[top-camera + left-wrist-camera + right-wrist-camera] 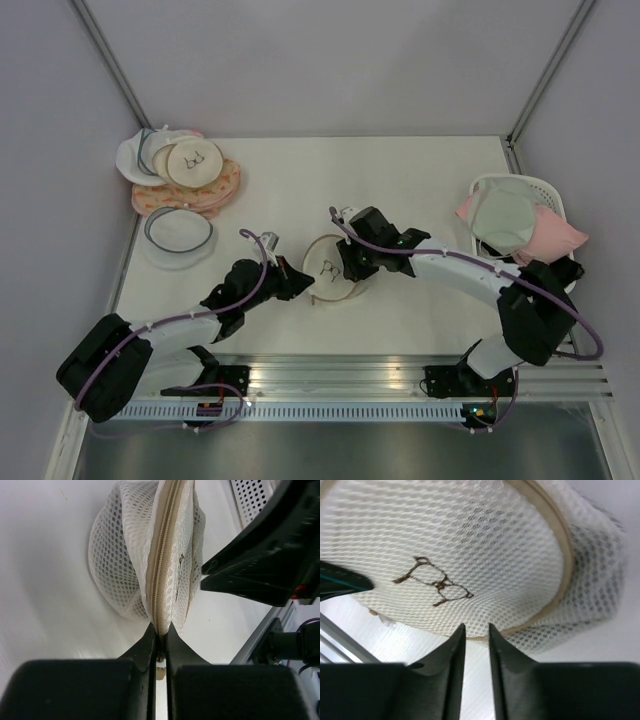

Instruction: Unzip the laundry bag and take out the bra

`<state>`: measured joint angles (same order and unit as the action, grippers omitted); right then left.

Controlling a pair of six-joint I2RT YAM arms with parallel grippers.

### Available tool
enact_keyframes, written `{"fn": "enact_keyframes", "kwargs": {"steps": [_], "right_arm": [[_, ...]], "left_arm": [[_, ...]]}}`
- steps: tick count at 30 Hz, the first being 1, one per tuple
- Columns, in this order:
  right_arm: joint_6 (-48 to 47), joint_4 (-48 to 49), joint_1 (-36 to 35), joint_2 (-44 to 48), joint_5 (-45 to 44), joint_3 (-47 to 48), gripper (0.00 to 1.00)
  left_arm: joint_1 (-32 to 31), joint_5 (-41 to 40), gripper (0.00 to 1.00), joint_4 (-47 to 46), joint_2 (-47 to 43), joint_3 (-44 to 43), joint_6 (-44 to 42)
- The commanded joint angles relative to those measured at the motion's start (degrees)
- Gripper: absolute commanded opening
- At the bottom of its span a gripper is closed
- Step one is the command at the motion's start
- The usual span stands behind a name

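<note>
The laundry bag (328,268), a round cream mesh pouch with a tan zipper rim and a black bra outline (432,582) on its face, sits mid-table between both arms. My left gripper (303,281) is shut on the zipper rim at the bag's left edge. In the left wrist view, the fingertips (160,630) pinch the tan zipper (162,565), with the bag standing on edge. My right gripper (347,268) is at the bag's right edge. Its jaws (476,627) stand narrowly apart, holding nothing. The bra outline is visible.
A stack of pink, white and cream pouches (185,172) lies at the back left, with a flat white disc with a grey-blue rim (178,232) in front of it. A white basket (545,188) at the right holds pale green and pink garments. The right arm (265,555) is close beside the bag.
</note>
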<state>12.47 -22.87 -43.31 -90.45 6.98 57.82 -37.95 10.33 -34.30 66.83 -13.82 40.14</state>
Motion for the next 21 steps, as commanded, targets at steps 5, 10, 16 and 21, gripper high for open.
{"fn": "enact_keyframes", "kwargs": {"steps": [5, 10, 16, 21], "right_arm": [[3.6, 0.5, -1.9, 19.0, -3.1, -5.1, 0.45], [9.2, 5.5, -6.6, 26.0, -3.5, -11.5, 0.49], [14.9, 11.8, -15.1, 24.4, -5.9, -14.5, 0.48], [17.1, 17.4, -18.7, 20.9, -6.6, -15.5, 0.47]], "left_arm": [[-5.1, -18.7, 0.02, 4.4, -11.3, 1.8, 16.9], [-7.8, -30.8, 0.02, 9.6, -16.3, 2.0, 31.8], [-12.2, -38.4, 0.02, 12.6, -13.5, -2.1, 43.3], [-15.0, -38.1, 0.02, 8.6, -9.3, -3.0, 46.3]]}}
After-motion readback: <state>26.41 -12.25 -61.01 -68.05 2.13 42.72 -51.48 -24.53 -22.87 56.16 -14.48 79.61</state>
